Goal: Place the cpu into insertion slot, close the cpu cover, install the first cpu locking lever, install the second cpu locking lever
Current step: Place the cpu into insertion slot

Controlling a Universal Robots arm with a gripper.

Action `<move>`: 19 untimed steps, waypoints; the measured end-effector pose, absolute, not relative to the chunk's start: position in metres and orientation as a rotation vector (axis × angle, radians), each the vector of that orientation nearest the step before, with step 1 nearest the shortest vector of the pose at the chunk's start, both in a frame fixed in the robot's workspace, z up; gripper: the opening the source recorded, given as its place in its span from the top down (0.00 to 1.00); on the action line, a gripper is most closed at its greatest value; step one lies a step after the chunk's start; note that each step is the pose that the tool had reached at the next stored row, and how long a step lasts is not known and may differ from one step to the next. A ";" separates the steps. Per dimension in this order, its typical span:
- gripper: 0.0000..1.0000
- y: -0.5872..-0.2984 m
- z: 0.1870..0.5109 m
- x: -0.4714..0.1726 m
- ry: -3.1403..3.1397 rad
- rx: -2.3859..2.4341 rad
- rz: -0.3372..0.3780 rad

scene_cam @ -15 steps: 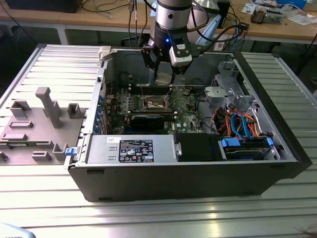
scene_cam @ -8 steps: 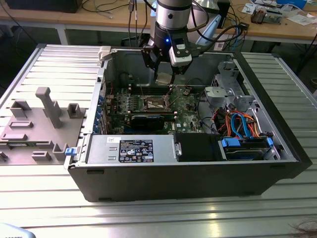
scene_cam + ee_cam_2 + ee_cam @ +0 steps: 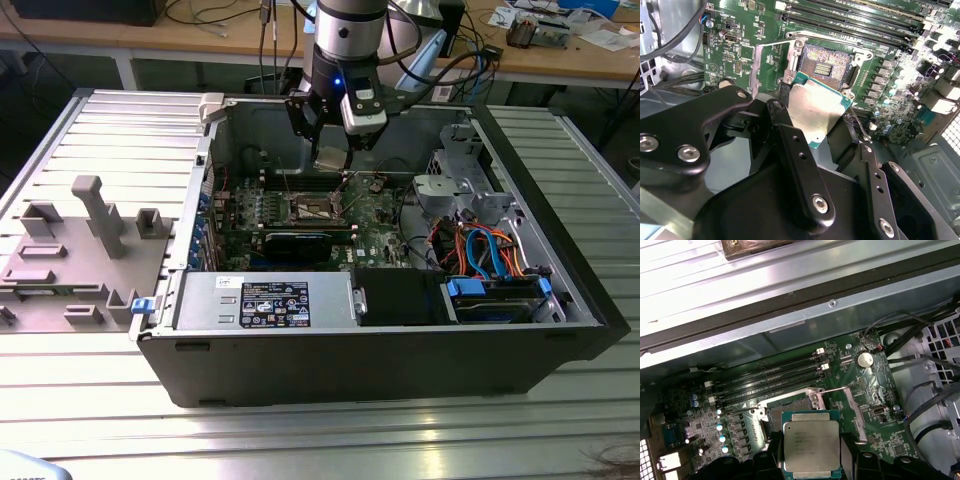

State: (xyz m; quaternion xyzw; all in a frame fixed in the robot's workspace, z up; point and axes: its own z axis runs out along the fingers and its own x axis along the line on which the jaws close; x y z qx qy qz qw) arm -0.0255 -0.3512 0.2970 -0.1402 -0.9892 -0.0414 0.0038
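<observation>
- The computer case (image 3: 400, 350) lies open, the insertion slot (image 3: 826, 67) bare on its green board.
- The gripper (image 3: 812, 125) hangs above the slot, fingers pinching the chip's edges.
- The cpu cover (image 3: 756, 67) stands swung open beside the slot.
- The cpu (image 3: 817, 107) sits in that pinch, above the slot and clear of it.

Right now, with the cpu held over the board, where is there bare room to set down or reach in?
The insertion slot lies bare beneath the cpu in the end effector. The ribbed table in front of the case is free. Crowded: memory slots beside the slot, cables at the exterior view's right.
</observation>
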 end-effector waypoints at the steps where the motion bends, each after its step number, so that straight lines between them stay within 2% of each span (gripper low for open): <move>1: 0.45 -0.351 0.297 -0.025 -3.099 -0.447 -0.130; 19: 0.45 -0.351 0.297 -0.025 -3.096 -0.474 -0.130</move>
